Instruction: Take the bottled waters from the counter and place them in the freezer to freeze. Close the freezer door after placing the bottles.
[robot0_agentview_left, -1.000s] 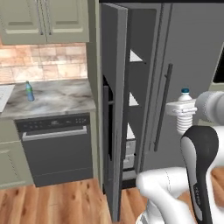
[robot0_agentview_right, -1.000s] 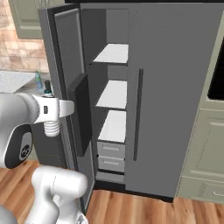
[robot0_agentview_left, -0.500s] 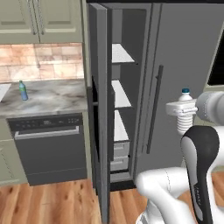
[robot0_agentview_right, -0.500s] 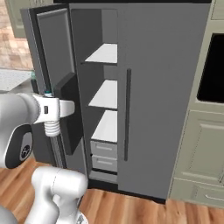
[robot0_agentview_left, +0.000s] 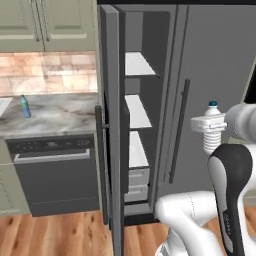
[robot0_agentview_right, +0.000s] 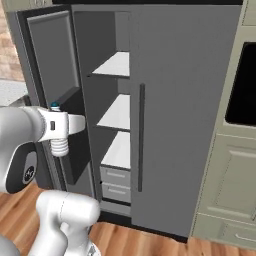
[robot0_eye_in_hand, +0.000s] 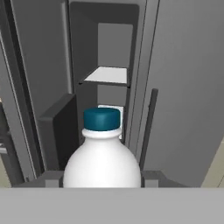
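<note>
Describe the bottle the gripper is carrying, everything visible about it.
The clear ribbed bottle is a small plastic bottle with a rounded shoulder, ridged lower body and a dark teal cap, looking whitish and translucent. It stands upright, clamped at its shoulder in the gripper, whose jaws are shut on it; nothing else touches it. It hangs in mid-air in front of the refrigerator, facing the open freezer with its white shelves, not yet inside. In the hand view its cap and shoulder rise between the fingers.

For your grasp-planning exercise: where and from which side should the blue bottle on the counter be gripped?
Grip the blue bottle around its body below the cap, coming in level from the counter's front edge: it stands upright, slim, nothing close beside it.
</note>
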